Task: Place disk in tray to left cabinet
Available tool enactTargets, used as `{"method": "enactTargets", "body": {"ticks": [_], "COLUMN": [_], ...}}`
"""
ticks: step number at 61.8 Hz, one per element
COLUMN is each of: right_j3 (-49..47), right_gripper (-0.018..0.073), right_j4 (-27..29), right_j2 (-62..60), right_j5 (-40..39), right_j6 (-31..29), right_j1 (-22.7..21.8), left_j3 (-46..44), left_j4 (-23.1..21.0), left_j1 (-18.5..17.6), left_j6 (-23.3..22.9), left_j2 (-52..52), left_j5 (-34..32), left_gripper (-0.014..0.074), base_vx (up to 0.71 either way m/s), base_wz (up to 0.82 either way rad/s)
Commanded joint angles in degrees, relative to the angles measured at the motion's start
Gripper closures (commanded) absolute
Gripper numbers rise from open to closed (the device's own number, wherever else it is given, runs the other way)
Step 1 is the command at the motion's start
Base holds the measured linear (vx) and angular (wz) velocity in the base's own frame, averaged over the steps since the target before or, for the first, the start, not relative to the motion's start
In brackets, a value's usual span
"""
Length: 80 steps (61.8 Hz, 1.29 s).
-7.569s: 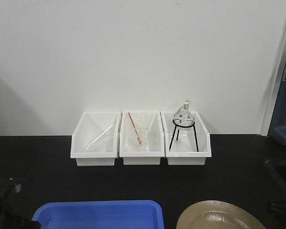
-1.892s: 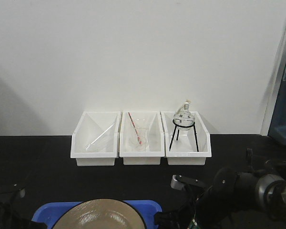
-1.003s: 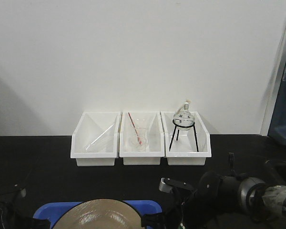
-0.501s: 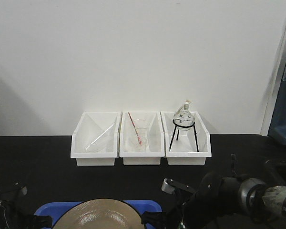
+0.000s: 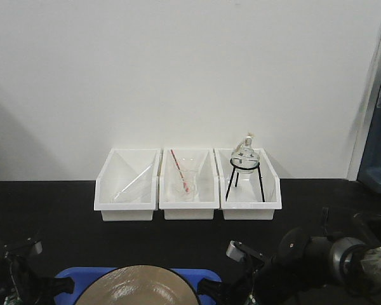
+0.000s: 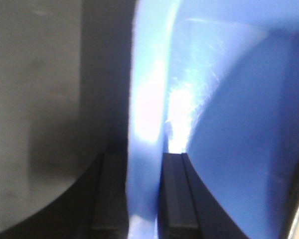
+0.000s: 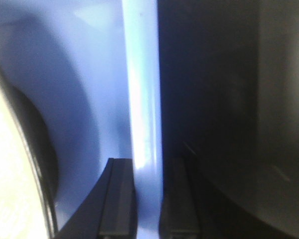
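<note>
While left tool (image 6: 140, 199) and right tool (image 7: 148, 199) grip the tray (image 5: 205, 274), disk (image 5: 136, 289) lies cropped.

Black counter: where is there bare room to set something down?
Bare: the strip between the white bins and the blue tray, and the counter left of the bins. Crowded: the front, with disk, left gripper and right gripper.

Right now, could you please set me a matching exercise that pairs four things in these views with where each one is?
Things:
1 disk
2 left tool
3 right tool
4 round flask

Places:
A on the black stand in a white bin
B closed on the tray's right rim
C lying in the tray
D closed on the tray's left rim

Pairs: 1-C, 2-D, 3-B, 4-A
</note>
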Motion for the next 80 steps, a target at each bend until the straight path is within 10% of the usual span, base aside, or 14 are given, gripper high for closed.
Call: {"method": "enactTargets", "body": {"ticks": [1, 43, 80], "right_j3": [-0.99, -5.73, -17.10], "right_gripper": [0.0566, 0.0565, 0.0565], "right_j4": [4.56, 6.03, 6.59], "right_j2": [-4.25, -8.60, -10.42], "right_j5": [3.56, 10.83, 22.81], "right_j6": [0.02, 0.47, 7.75], "right_j1": [-0.21, -3.40, -3.40], "left_j3": [-2.52, -4.40, -11.42], "left_j4": [-7.90, -10.67, -10.49], "left_j1": [-1.68, -1.68, -1.47], "left_j6": [-1.77, -3.56, -14.90], "left_j2": [-2.94, -9.42, -15.35], "left_j5": [3.98, 7.66, 17.32], "left_gripper": [0.0598, 0.0598, 0.0597], "base_vx": [0.00, 0.00, 0.00], "base_wz": [0.00, 0.00, 0.00]}}
